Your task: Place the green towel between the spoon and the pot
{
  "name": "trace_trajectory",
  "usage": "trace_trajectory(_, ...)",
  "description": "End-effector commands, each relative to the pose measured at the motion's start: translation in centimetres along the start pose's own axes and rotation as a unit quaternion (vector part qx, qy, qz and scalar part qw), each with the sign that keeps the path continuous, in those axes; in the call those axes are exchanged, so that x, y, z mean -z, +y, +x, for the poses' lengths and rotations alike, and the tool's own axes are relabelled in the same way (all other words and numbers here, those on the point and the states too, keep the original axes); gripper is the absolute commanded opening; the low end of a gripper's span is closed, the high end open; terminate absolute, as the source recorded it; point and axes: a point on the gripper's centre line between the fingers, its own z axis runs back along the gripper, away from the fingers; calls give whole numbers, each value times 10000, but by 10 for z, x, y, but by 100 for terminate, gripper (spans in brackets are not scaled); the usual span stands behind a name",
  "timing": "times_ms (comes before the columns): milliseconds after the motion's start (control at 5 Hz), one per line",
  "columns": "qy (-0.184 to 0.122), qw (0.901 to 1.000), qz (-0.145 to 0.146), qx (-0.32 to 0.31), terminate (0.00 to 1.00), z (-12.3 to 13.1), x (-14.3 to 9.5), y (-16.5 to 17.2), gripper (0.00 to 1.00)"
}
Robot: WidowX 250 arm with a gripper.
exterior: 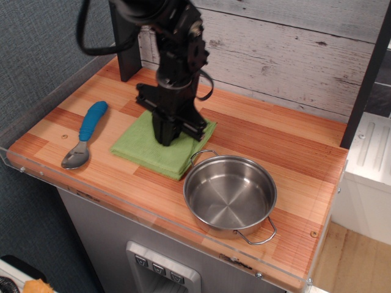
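Light-green, the green towel [157, 151] lies flat on the wooden table [293, 152], to the upper left of the pot [230, 195], its corner just beside the pot's rim. The spoon [85, 133] lies far left of the pot. The gripper [166, 138] stands upright on the towel, pressing down on the cloth with its closed fingers.

Desk [293, 152]: spoon [86, 133] left; towel [146, 152] centre, gripper [166, 139] planted on it; pot [230, 195] right, touching towel corner.
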Motion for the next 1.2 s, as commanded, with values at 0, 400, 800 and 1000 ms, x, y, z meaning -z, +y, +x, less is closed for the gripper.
trace_trajectory(0,-24,10000,-29,-32,0,-24,-11,0,0)
trace_trajectory(400,-110,9999,-33,78,0,-31,-12,-4,0)
trace_trajectory(800,-108,9999,22,86,0,-39,-16,-4,0)
trace_trajectory(1000,-118,9999,29,53,0,-39,-19,-3,0)
